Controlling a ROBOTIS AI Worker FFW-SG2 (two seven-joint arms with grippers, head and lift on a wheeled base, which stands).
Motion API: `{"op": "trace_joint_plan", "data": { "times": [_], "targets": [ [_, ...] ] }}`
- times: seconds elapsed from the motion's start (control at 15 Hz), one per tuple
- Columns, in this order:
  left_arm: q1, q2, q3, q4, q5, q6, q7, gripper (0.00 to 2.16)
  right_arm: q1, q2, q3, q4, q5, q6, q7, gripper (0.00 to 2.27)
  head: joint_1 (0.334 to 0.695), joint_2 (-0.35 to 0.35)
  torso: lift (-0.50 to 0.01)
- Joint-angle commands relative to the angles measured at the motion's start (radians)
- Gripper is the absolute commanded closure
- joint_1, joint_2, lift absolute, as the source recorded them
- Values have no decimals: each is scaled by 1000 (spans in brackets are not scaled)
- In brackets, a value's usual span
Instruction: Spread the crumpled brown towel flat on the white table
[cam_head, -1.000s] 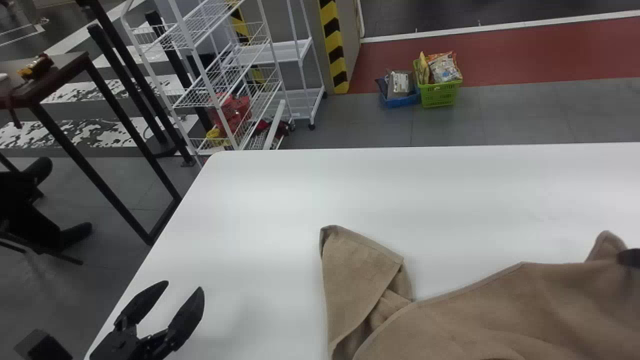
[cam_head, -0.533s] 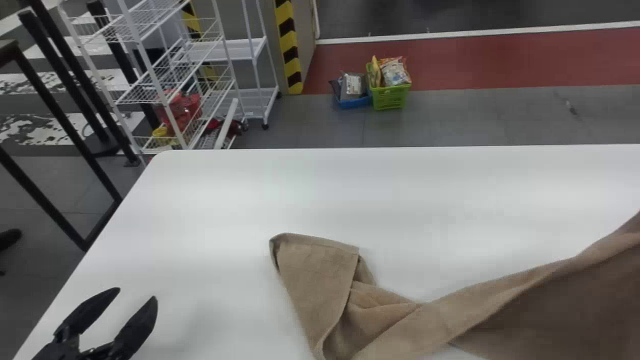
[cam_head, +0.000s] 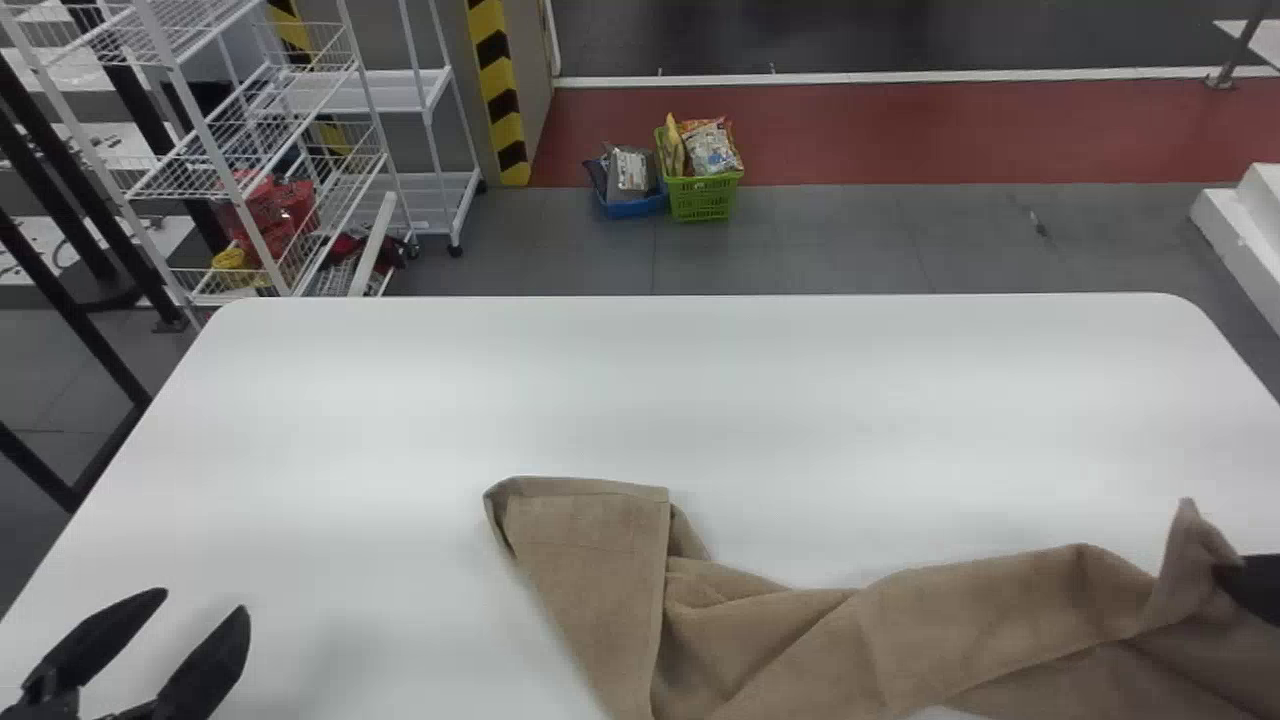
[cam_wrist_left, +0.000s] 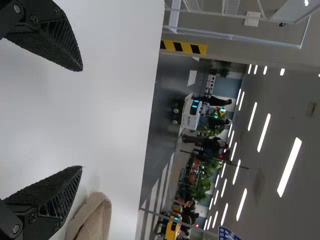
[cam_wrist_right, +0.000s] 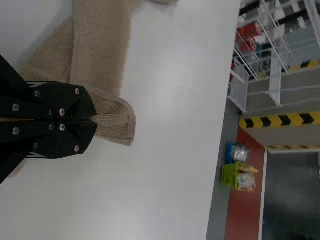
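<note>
In the head view the brown towel (cam_head: 770, 640) lies creased along the near part of the white table (cam_head: 640, 400), its left end folded over. At the right edge my right gripper (cam_head: 1245, 585) pinches the towel's far right corner. In the right wrist view that gripper (cam_wrist_right: 95, 120) is shut, a towel corner (cam_wrist_right: 117, 120) poking out past its tips. My left gripper (cam_head: 195, 610) is open over the table, left of the towel and apart from it. The left wrist view shows this gripper (cam_wrist_left: 82, 119) with nothing between its fingers and a bit of towel (cam_wrist_left: 92, 217) beside one finger.
White wire shelves (cam_head: 250, 150) stand on the floor beyond the table's far left corner. A green basket (cam_head: 703, 195) and a blue one (cam_head: 632, 205) sit on the floor past the far edge. Bare tabletop stretches behind the towel.
The head view has swung to the right, bringing in the table's far right corner. The towel's right part rose, then came lower, still in my right gripper. My left gripper stays open.
</note>
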Motion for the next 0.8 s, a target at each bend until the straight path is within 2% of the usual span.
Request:
{"op": "trace_joint_plan", "data": {
  "times": [0.0, 0.07, 0.13, 0.33, 0.4, 0.47, 0.53, 0.67, 0.73],
  "targets": [
    [0, 0, 0, -7, -2, 0, 0, 124, 136, -4, 34, -76, 2, -261, 6, 1710, 695, 130, -123],
    [0, 0, 0, -7, -2, 3, 0, 124, 188, -29, 35, -114, -3, -286, 6, 1710, 695, 153, -123],
    [-2, 0, 0, -7, -2, 6, 0, 124, 234, -70, 34, -146, -35, -292, 6, 1710, 695, 195, -123],
    [-6, -3, -2, -12, -14, 31, 0, 124, 377, -185, 25, -208, -57, -292, 6, 1706, 695, 237, -123],
    [-11, -3, -5, -10, -19, 34, 0, 124, 374, -175, 26, -205, -52, -289, 6, 1308, 695, 244, -123],
    [-14, -3, -13, -10, -25, 34, 0, 124, 339, -116, 15, -194, -47, -283, 6, 417, 695, 252, -123],
    [-15, -3, -17, -15, -28, 37, 0, 124, 297, -52, -6, -180, -29, -289, 6, -2, 695, 251, -123],
    [-14, -3, -17, -21, -31, 43, -2, 124, 228, -27, -43, -148, -18, -261, 6, 9, 695, 228, -123],
    [-14, -3, -13, -20, -31, 43, -2, 124, 158, -8, -98, -117, -64, -178, 6, 43, 695, 210, -123]
  ]
}}
